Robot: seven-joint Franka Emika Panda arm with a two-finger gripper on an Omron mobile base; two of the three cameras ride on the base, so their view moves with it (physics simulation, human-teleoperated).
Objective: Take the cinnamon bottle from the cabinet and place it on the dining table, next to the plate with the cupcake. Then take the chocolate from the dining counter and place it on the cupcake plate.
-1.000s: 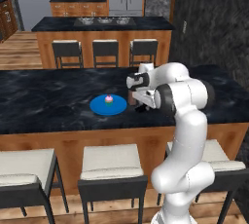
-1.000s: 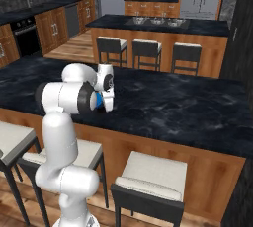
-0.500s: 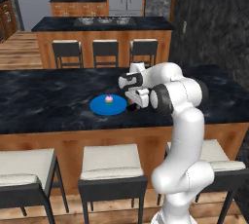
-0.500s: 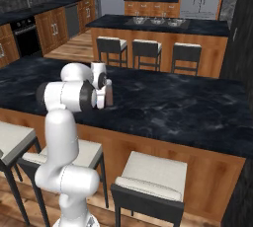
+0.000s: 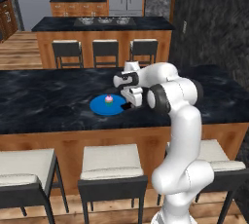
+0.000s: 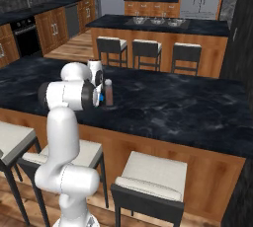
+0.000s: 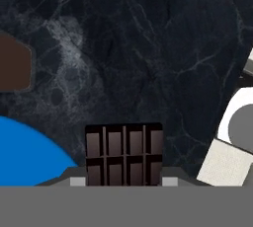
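My gripper (image 7: 123, 179) is shut on the chocolate (image 7: 123, 153), a dark brown grid bar held over the black dining counter (image 7: 148, 48). The blue plate (image 7: 24, 157) lies just left of the bar in the hand view, apart from it. In the left base view the gripper (image 5: 127, 102) hangs at the right rim of the plate (image 5: 99, 106), which carries the pink-topped cupcake (image 5: 109, 100). The cinnamon bottle (image 6: 108, 93), brown with a white cap, stands upright beside the plate and the hand; its brown body (image 7: 12, 65) shows at the hand view's left edge.
Stools (image 5: 112, 167) line the near edge of the counter (image 5: 44, 101). Behind it stands a kitchen island (image 5: 104, 26) with three dark chairs (image 5: 104, 52). A dark wall (image 5: 214, 18) rises at the right.
The hand has carried the chocolate leftwards towards the blue plate and a little higher. In the right base view the cinnamon bottle has come out from behind the hand.
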